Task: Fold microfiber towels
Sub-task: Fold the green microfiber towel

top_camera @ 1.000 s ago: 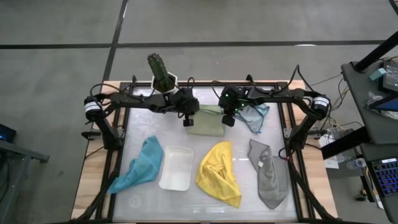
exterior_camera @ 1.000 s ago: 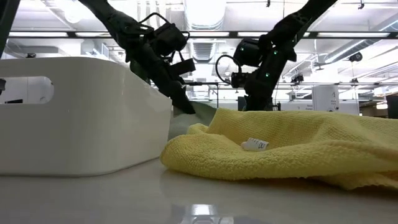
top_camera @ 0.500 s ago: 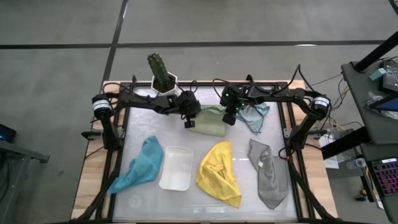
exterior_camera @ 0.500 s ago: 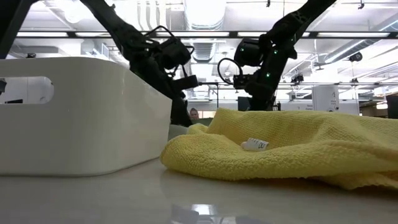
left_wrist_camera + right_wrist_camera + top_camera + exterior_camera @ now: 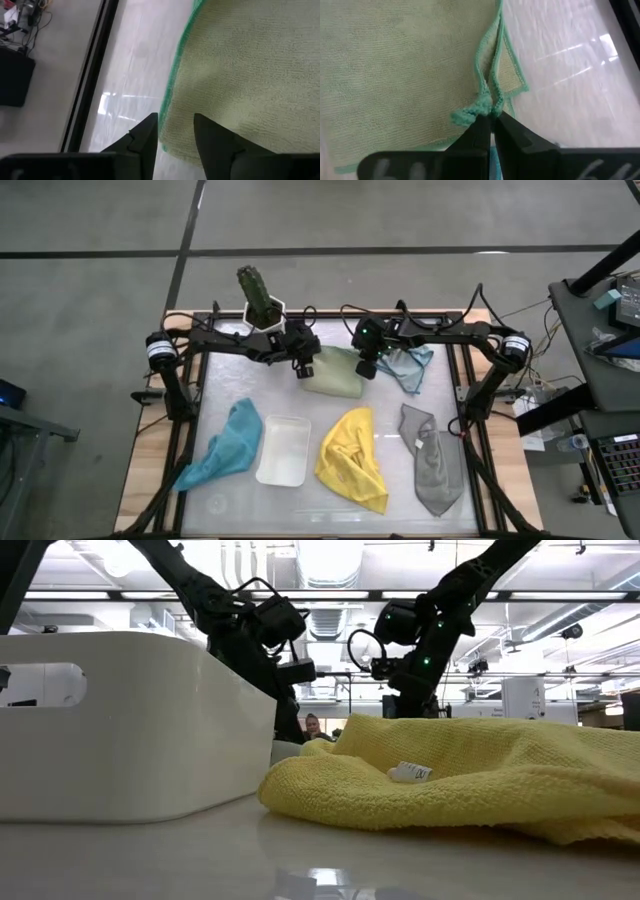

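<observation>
Left hand (image 5: 172, 137): fingers were seen spread apart over the pale green towel's (image 5: 335, 372) edge, gripping nothing.
Right hand (image 5: 492, 131): fingers were pressed together, a bunched corner of the pale green towel pinched between them.
Pale green towel: lay flat on the counter (image 5: 390, 480), between both hands.
Light blue towel (image 5: 410, 365): just beside the pale green towel.
Yellow towel (image 5: 352, 457): near the pale green towel.

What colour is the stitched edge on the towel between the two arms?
Brighter green trim on the pale green towel; the right wrist view shows it best.
</observation>
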### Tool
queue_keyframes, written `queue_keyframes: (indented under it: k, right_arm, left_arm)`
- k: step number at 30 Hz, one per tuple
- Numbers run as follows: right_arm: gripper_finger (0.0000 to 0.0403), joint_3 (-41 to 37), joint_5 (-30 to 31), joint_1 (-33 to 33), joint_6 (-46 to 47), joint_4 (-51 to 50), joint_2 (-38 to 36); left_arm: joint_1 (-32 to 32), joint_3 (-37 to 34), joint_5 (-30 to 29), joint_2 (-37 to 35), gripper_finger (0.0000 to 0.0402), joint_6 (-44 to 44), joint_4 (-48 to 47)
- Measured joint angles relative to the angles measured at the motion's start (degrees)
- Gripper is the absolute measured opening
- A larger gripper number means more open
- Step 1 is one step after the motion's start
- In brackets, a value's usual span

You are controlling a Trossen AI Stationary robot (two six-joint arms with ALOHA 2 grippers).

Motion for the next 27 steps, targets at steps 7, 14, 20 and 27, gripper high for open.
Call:
queue_keyframes:
  k: [7, 14, 20, 27]
  right_arm:
    - [0.0029, -0.01, 1.50, 0.02, 0.51, 1.22, 0.00]
    - [0.0083, 0.00, 4.05, -0.25, -0.47, 0.80, 0.00]
    - [0.0124, 0.00, 4.02, -1.11, -1.96, 0.74, -0.42]
    - [0.0150, 1.27, 1.42, -1.08, -5.03, 5.16, -0.59]
  left_arm:
    - [0.00, 0.00, -1.86, -0.84, 0.0112, 0.00, -2.27]
    - [-0.24, 0.00, -0.22, -7.10, 0.0112, -0.33, -12.02]
    - [-0.48, -2.35, 13.65, -14.60, 0.0112, -5.07, -16.93]
    - [-0.73, -8.95, 20.91, -18.32, 0.0112, -16.87, -15.67]
